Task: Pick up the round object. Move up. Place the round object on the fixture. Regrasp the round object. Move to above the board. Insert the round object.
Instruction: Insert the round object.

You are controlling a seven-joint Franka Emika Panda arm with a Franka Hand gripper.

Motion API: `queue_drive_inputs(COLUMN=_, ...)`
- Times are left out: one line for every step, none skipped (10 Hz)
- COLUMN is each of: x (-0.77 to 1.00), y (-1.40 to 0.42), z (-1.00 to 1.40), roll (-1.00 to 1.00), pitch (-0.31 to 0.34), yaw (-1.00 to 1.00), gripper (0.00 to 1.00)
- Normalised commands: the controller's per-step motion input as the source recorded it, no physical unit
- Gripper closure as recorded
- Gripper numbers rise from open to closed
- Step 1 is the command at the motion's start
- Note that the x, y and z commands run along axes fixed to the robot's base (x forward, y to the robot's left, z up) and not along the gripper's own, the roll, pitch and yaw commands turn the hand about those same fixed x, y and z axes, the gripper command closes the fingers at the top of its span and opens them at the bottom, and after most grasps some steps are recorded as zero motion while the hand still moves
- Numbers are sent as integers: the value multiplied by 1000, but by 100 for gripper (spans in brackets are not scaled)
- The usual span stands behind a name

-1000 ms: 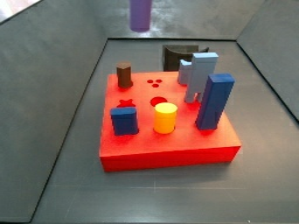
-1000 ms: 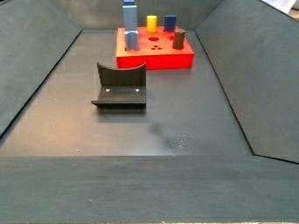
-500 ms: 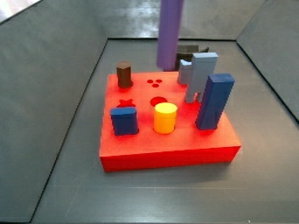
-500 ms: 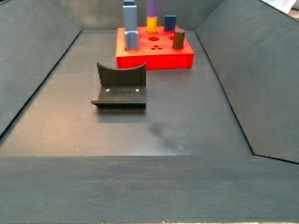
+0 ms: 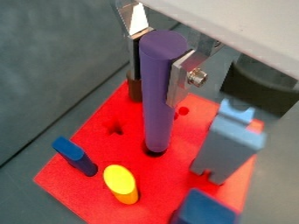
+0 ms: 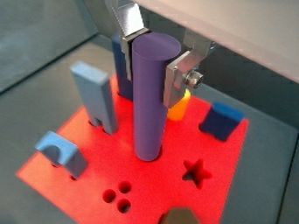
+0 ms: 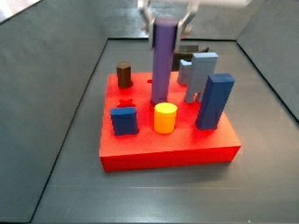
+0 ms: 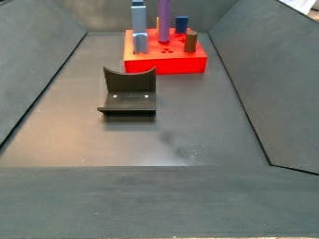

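The round object, a slim purple peg (image 7: 163, 59), stands upright over the red board (image 7: 163, 150). Its lower end (image 5: 153, 149) meets the board's round hole. My gripper (image 7: 167, 21) is shut on the peg's upper part. In both wrist views a silver finger (image 5: 180, 75) presses each side of the peg (image 6: 151, 96), and the gripper (image 6: 156, 52) hangs straight above the board (image 6: 152, 188). In a side view the peg (image 8: 163, 13) rises among the pieces at the far end. The dark fixture (image 8: 129, 91) stands on the floor, well apart from the board (image 8: 169, 63).
A brown cylinder (image 7: 124, 75), a yellow cylinder (image 7: 166, 117), a tall blue block (image 7: 215, 101), a short blue block (image 7: 125, 120) and a pale blue-grey block (image 7: 198, 72) stand in the board around the peg. A star hole (image 5: 114, 129) and three small holes (image 6: 117, 198) are open. Grey walls surround the floor.
The peg has come straight down from high above the board until its lower end reached the round hole. The gripper has dropped into the side view with it.
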Motion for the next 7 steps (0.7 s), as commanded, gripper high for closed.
queue_drive_inputs(x=-420, y=0, z=-43, roll=-109, pitch=-119, yaw=-217, gripper=100)
queue_drive_inputs(x=-323, y=0, z=-46, roll=-61, pitch=-87, yaw=-157, gripper=100)
queue_drive_inputs(x=0, y=0, z=-260, roll=-79, pitch=-76, yaw=-91, gripper=100)
queue_drive_inputs(x=360, y=-14, z=-391, roll=-76, pitch=-4, yaw=-60, gripper=100)
queue_drive_inputs(x=629, y=0, z=-371, roll=-96, pitch=0, yaw=-57, gripper=100)
queue_drive_inputs(x=660, y=0, z=-274, roll=-79, pitch=54, yaw=-117, gripper=100)
queue_drive_inputs(x=394, y=0, z=-300, roll=-13, pitch=59, yaw=-91, gripper=100)
